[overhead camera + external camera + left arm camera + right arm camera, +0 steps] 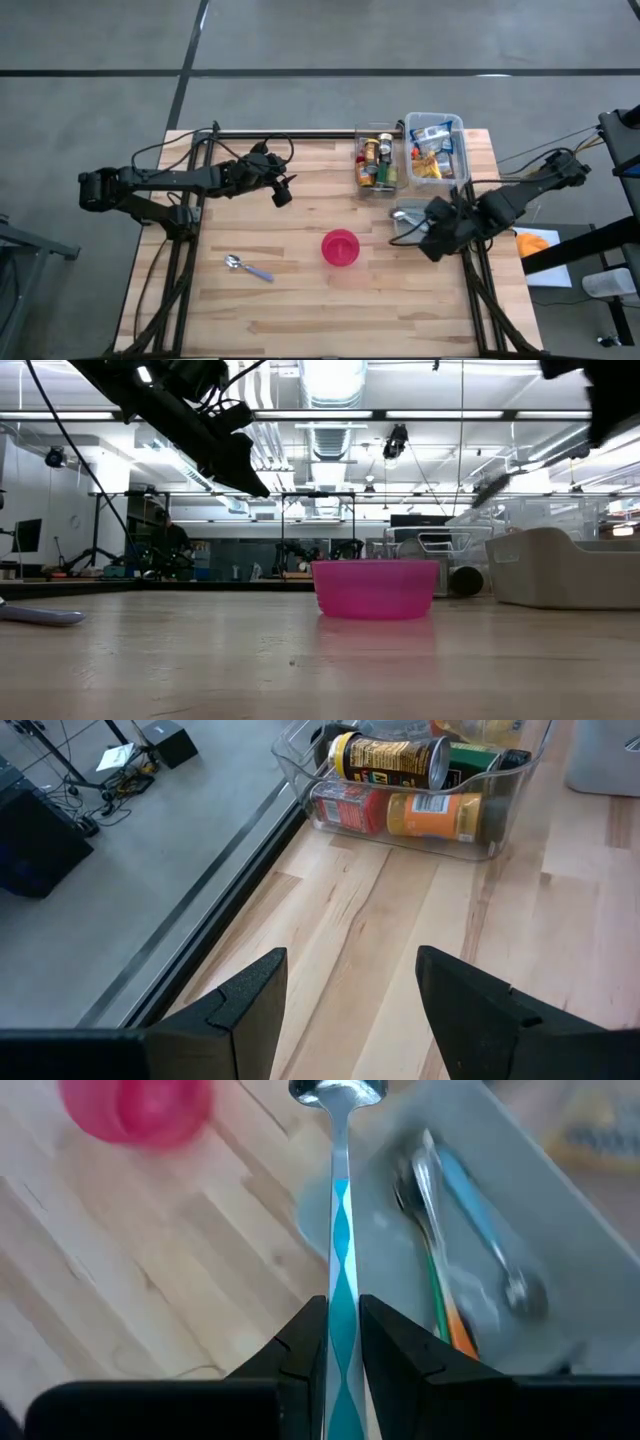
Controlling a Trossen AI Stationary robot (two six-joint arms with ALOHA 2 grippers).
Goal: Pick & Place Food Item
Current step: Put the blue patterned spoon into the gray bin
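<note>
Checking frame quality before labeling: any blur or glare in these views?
Right wrist view: pink bowl and utensil tray smeared, the held spoon sharp. Low view: ceiling lights glare, right gripper a dark blur at the corner. High view and left wrist view: evenly lit, crisp.

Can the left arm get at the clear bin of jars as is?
Probably yes. The left claw is open and empty, facing the clear bin across bare tabletop. The right claw, shut on a spoon, sits off by the grey tray.
</note>
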